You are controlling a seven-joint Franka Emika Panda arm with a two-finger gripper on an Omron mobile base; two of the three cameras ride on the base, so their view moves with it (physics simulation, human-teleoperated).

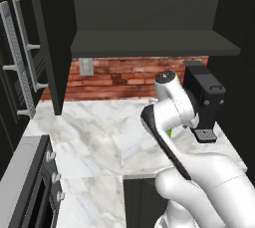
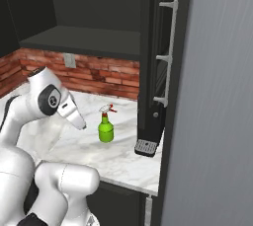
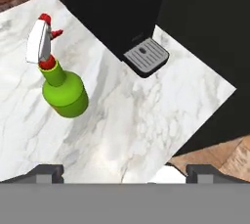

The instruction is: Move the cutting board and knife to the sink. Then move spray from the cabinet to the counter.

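Right base view: I face a corner of the kitchen, and my white arm rises at the lower left of this view.
Cabinet (image 1: 149,43): dark upper wall unit, door swung open to the left. The shelf parts I can see carry nothing.
Counter (image 2: 123,156): white marble with grey veining, backed by red brick wall (image 1: 119,75). It bears the spray and the coffee machine.
Coffee machine (image 1: 204,100): black unit standing at the right end of the counter, drip tray at its foot, near the spray but apart from it.
Spray (image 2: 105,125): green bottle with red-and-white trigger, upright on the counter, between my arm and the coffee machine. It stands free, touching nothing but the marble.
Gripper (image 3: 124,171): my fingers (image 3: 46,172) are spread wide and hold nothing. In the hand view the spray sits well above and left of them, clear of both.
Task progress: the spray is out of the cabinet and on the counter, so I judge the second step complete.
Remaining: I cannot confirm the first step from these views; cutting board, knife and sink lie outside what I see. If those two are in the sink, nothing is left.
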